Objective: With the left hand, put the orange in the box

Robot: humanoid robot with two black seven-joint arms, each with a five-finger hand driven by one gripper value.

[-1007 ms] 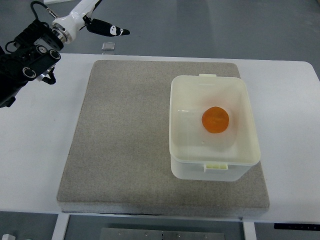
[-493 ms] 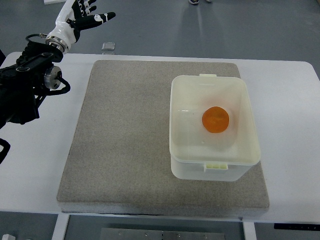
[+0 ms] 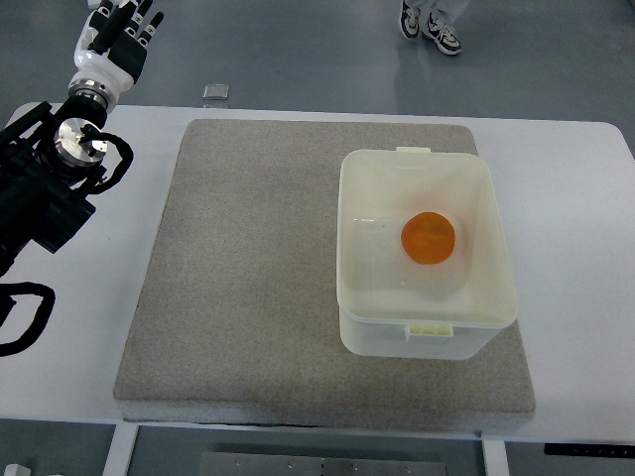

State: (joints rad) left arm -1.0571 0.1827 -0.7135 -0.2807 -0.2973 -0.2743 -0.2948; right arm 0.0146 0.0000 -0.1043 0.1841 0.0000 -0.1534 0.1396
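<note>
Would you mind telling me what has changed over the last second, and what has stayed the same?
The left hand has swung from pointing right, toward the picture's top, to pointing up and away at the top left corner, its fingers open and holding nothing. A person's shoes have come into view at the top edge. The orange has stayed in the box, and the box has not moved on the mat.

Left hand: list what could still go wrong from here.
Little, since the orange already sits in the box and the left hand is open and empty at the far left corner. Its arm's loose black cable trails over the table edge and might snag. The lidless box could be knocked.
</note>
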